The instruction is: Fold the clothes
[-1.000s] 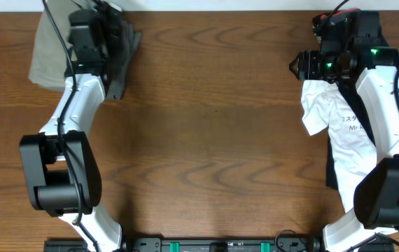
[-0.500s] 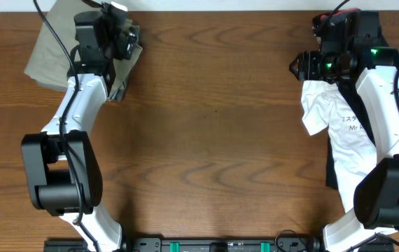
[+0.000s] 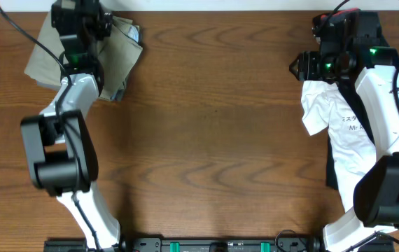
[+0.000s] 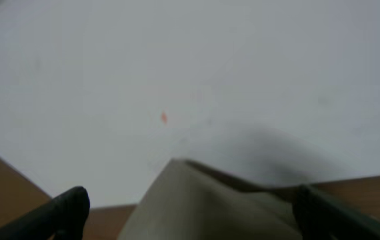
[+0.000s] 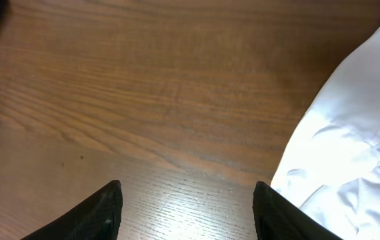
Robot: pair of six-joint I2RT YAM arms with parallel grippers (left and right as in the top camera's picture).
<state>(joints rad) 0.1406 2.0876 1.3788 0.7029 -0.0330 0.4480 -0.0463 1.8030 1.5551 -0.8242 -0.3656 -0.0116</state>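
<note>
Seemingly we're nearly done: shorts (image 3: 44, 54) lie roughly folded beneath our spread, empty left gripper (image 4: 190, 198); right gripper (image 5: 187, 193) likewise.

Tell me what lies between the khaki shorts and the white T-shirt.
Only bare wooden table separates the shorts from the white T-shirt; the overhead view shows this.
</note>
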